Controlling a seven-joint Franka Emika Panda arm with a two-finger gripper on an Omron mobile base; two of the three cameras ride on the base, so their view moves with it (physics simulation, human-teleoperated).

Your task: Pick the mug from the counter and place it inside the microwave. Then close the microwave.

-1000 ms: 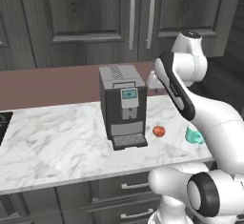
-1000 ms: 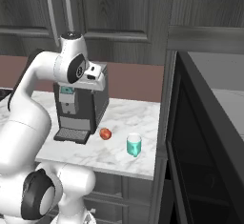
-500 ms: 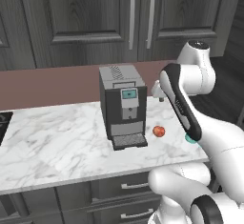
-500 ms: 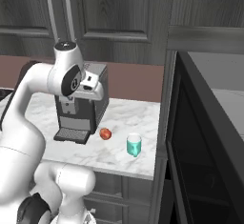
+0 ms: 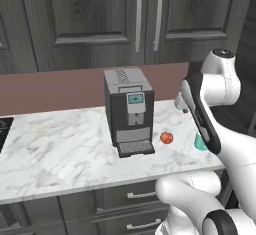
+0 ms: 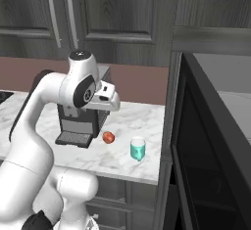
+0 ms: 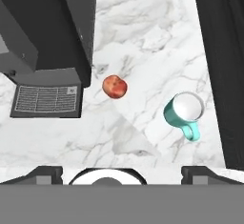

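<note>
The teal mug point(image 7: 185, 112) stands upright on the white marble counter point(image 7: 143, 37), handle toward the front edge. It appears right of the fruit point(image 6: 138, 148) and is half hidden behind my forearm point(image 5: 200, 141). My gripper point(image 7: 124, 173) hangs well above the counter, looking down, open with nothing between its widely spread fingertips point(image 7: 47, 173). The hand point(image 6: 108, 99) sits up and to the left of the mug, in front of the coffee machine. At the right, the microwave's dark door point(image 6: 206, 146) stands open, seen nearly edge-on.
A boxy grey coffee machine point(image 5: 129, 111) with a drip tray stands mid-counter. A small red-orange fruit point(image 7: 115, 86) lies between it and the mug. Dark cabinets with bar handles point(image 5: 139, 19) hang above. Bare marble stretches to the left point(image 5: 60, 149).
The arm has swung lower and to the right, bringing the hand down from beside the coffee machine's top toward the mug side. Mug and fruit have not moved.
</note>
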